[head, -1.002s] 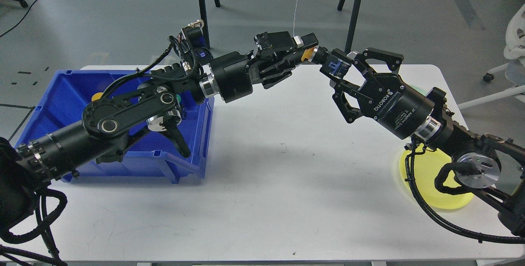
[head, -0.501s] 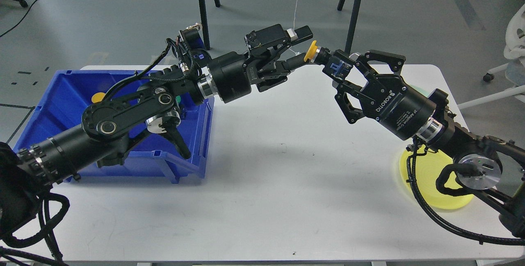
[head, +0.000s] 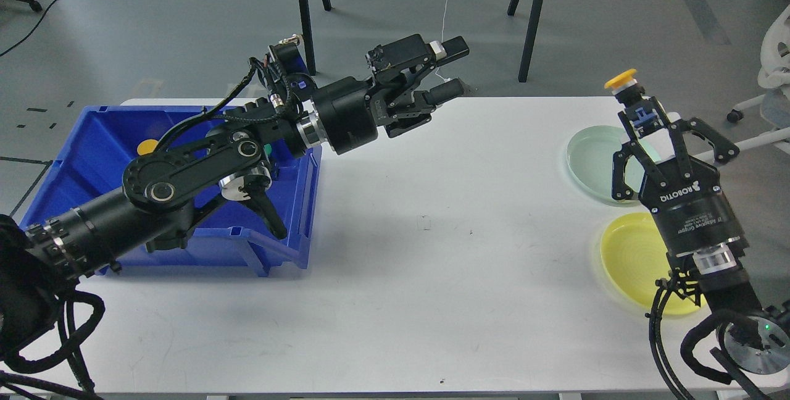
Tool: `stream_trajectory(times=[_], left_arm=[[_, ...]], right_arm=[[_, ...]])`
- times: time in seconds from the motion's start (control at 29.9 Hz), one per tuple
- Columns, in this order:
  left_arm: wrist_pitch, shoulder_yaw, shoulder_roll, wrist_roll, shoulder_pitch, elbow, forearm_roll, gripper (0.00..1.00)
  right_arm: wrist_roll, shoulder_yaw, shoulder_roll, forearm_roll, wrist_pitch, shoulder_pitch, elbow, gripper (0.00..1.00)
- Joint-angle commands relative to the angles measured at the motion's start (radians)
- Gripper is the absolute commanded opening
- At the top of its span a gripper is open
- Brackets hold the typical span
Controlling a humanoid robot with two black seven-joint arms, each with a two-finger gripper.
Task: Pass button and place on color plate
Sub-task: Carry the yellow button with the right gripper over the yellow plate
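My right gripper (head: 642,121) is shut on a yellow-capped push button (head: 622,81) with a blue body and holds it nearly level above the far right of the table. It hangs over the far edge of a pale green plate (head: 589,156). A yellow plate (head: 636,259) lies nearer me, partly behind the right arm. My left gripper (head: 449,70) is open and empty above the table's back edge near the middle. More buttons lie in the blue bin (head: 92,147), one yellow (head: 145,146) and one green (head: 270,150).
The blue bin stands at the table's left, largely covered by my left arm. Black stand legs (head: 531,17) rise behind the table's back edge. A white chair (head: 774,54) stands beyond the right edge.
My left gripper opened and let go of the button. My right gripper, holding the button, swung away to the right, over the green plate.
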Motion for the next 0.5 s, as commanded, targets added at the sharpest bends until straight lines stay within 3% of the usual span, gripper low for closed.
stream_trajectory(times=[0.0,0.2,0.47], left_arm=[[0.000,0.000,0.000,0.000,0.000,0.000,0.000,0.81],[0.001,0.000,0.000,0.000,0.000,0.000,0.000,0.81],[0.003,0.000,0.000,0.000,0.000,0.000,0.000,0.81]], right_arm=[[0.004,0.037,0.109,0.086,0.000,-0.106,-0.021,0.01],[0.022,0.040,0.140,0.252,0.000,-0.129,-0.079,0.01],[0.019,0.052,0.104,0.252,0.000,-0.123,-0.135,0.01]])
